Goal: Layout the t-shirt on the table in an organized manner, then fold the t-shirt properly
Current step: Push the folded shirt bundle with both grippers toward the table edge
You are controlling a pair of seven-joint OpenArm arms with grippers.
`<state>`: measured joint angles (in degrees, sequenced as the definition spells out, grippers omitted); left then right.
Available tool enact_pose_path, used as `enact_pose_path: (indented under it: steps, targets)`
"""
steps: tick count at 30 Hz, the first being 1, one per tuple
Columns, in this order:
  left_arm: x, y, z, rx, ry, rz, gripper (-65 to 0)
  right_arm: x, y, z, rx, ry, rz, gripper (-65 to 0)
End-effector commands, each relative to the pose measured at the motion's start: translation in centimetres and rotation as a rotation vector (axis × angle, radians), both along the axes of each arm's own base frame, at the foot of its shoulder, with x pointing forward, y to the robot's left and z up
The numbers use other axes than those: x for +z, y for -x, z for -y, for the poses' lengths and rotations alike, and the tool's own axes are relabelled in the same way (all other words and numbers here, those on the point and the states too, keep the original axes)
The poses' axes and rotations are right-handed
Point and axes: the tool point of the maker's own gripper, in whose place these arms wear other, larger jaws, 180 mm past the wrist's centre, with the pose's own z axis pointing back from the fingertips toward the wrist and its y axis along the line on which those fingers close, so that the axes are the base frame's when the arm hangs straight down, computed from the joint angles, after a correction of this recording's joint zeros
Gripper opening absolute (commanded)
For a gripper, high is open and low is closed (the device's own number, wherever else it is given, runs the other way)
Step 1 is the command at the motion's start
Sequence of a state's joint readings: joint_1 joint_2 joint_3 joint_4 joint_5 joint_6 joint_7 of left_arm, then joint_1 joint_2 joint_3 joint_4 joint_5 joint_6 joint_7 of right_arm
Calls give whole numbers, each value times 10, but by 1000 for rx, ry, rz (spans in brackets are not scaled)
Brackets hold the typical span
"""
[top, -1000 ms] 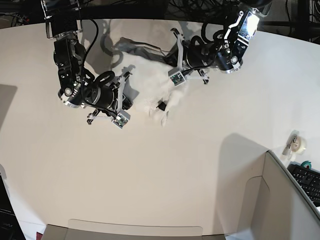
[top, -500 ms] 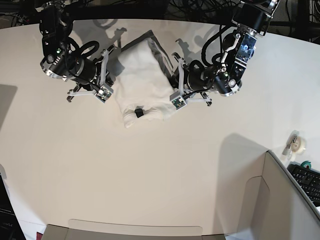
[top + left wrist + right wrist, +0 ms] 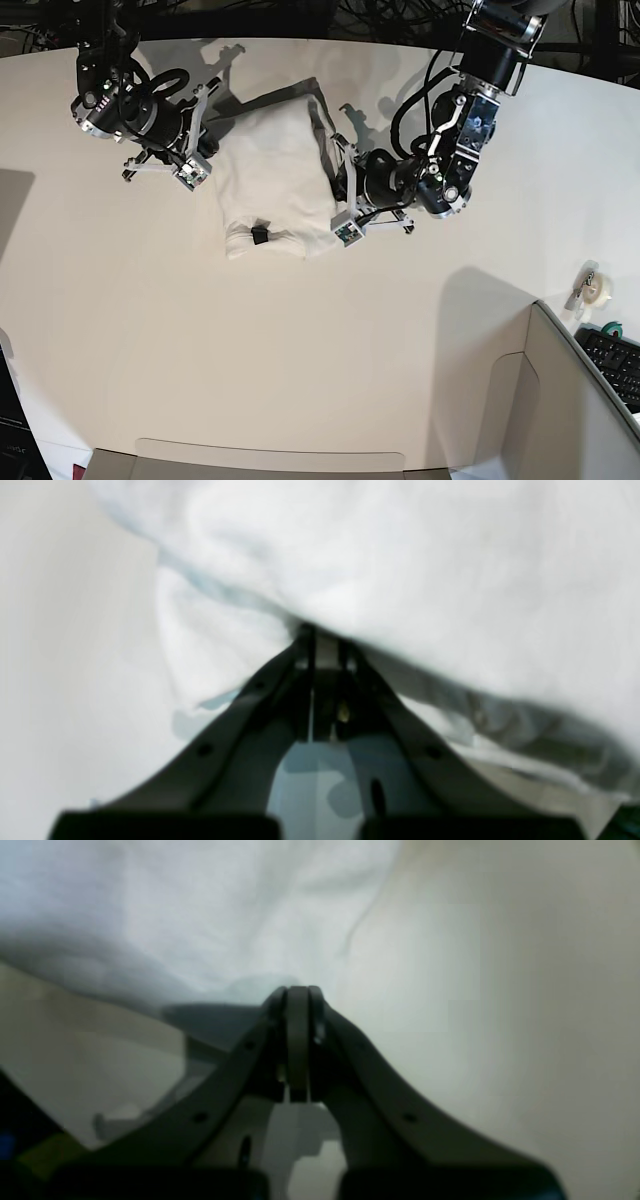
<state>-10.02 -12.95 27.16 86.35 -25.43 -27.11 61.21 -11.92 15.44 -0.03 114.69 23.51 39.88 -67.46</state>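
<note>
One soft white t-shirt (image 3: 275,180), folded into a rumpled rectangle, lies on the smooth matte counter (image 3: 300,340). Left gripper (image 3: 324,635) pinches its edge; right gripper (image 3: 298,992) is closed, empty.

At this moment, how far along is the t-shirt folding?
Mostly done: the t-shirt lies on the table as a compact, roughly rectangular bundle, print hidden. In hand: the left end effector, shut, pinches its edge; the right end effector is shut beside the other side, its grip unclear. Left: releasing and perhaps tidying the lower edge.
</note>
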Motion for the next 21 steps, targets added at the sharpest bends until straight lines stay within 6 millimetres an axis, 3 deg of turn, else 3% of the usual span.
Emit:
enact_pose_path:
  steps: [1, 7, 10, 13, 17, 21]
  targets:
    - [-1, -5, -7, 8, -44, 5, -646, 13, -5, -6, 17, -35, 42, -650]
    - [13, -13, 22, -2, 21, 29, -646, 26, -7, -16, 31, -111, 60, -650]
    - [19, -15, 28, -4, 36, 42, -646, 31, -12, -18, 34, -117, 80, -650]
    - [52, -26, 33, -15, 71, 147, -645, 37, -18, -21, 33, -130, 103, -650]
    - [110, -42, 19, 40, 118, 316, -615, 50, -34, -19, -15, -164, 153, -650]
    - [127, -39, -9, 113, 87, 351, -562, 70, -57, -17, -82, -211, 222, -650]
